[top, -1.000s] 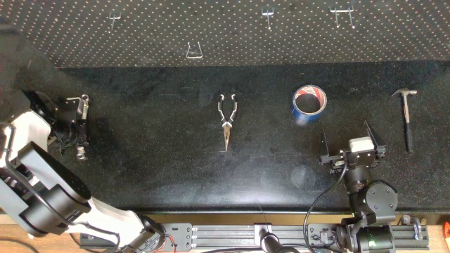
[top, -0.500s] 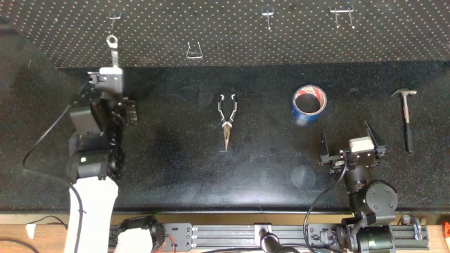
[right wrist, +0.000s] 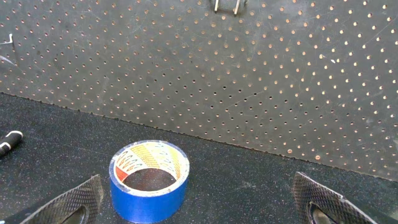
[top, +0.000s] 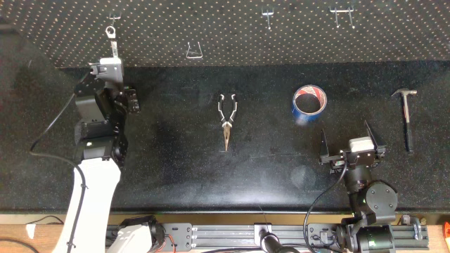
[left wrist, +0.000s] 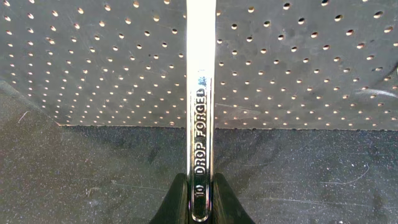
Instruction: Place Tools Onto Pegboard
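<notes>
Left end effector (left wrist: 200,200) is clamped on the wrench (left wrist: 201,93), which points up across the pegboard (top: 281,39), ring end close to a hook (top: 114,17); right end effector (top: 349,140) hangs with fingers wide apart in front of the tape (right wrist: 149,180); pliers (top: 226,119) and hammer (top: 406,116) lie on the counter (top: 176,154).

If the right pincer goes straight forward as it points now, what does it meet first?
Most likely the tape, which lies just ahead, a little off centre; the pegboard stands behind it.
</notes>
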Controlling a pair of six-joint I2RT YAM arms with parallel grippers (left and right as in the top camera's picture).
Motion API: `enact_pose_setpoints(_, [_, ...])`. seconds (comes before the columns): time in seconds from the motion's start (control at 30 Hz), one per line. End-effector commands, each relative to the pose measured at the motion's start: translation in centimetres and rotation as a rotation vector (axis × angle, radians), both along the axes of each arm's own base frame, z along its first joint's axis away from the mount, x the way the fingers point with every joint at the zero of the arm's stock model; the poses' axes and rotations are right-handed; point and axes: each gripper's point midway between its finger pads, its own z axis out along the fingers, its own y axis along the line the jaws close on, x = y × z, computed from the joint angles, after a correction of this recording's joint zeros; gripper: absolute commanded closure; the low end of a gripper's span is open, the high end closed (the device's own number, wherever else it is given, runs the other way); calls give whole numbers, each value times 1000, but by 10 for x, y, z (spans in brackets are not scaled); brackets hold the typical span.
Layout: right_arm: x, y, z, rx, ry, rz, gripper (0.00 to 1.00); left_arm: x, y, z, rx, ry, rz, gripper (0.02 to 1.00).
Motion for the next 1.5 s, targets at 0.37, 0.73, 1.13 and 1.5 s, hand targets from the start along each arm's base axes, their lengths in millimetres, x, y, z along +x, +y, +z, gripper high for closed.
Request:
enact_pose_setpoints(0.37, [0, -2, -1, 11, 1, -8, 12, 31, 20, 24, 43, -69, 78, 23])
enact_pose_setpoints(0.73, [0, -2, -1, 11, 1, -8, 12, -102, -152, -49, -376, 478, 88, 18])
enact_pose_setpoints(1.13, [0, -2, -1, 11, 1, -8, 12, -10, -248, -131, -254, 714, 64, 20])
enact_pose_setpoints(1.5, [0, -2, -1, 11, 1, -8, 12, -10, -263, -160, -314, 808, -16, 18])
